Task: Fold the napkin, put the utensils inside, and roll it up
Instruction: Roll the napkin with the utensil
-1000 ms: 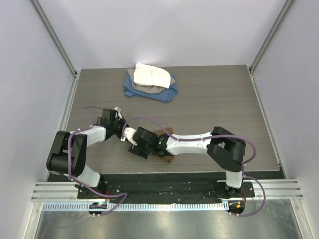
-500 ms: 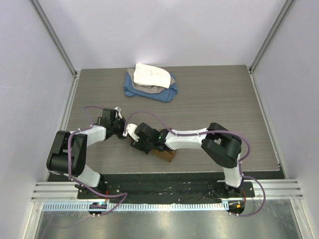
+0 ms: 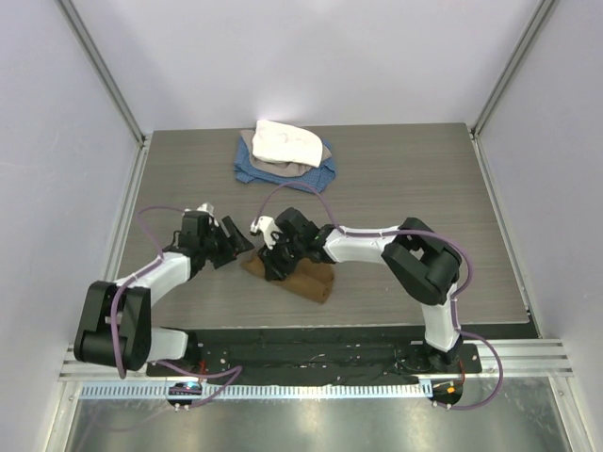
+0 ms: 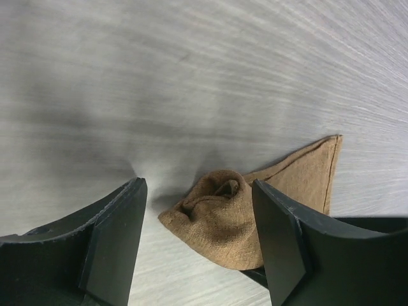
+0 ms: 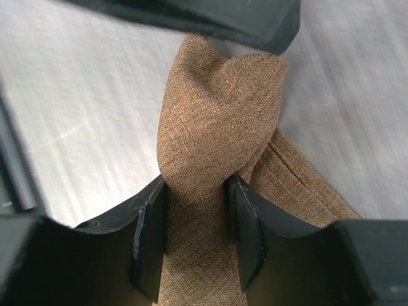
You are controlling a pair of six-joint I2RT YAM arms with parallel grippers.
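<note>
Left gripper has let go and backed off; right gripper pinches the napkin. It's soft and floppy, so grab the bunched end.

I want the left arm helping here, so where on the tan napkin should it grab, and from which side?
I'd take the napkin by its bunched end, the lump facing the open left gripper. Come low along the table from the left, jaws straddling the lump. The flat hemmed flap behind lies flush and offers little to pinch, and the right gripper clamps the roll farther along.
</note>
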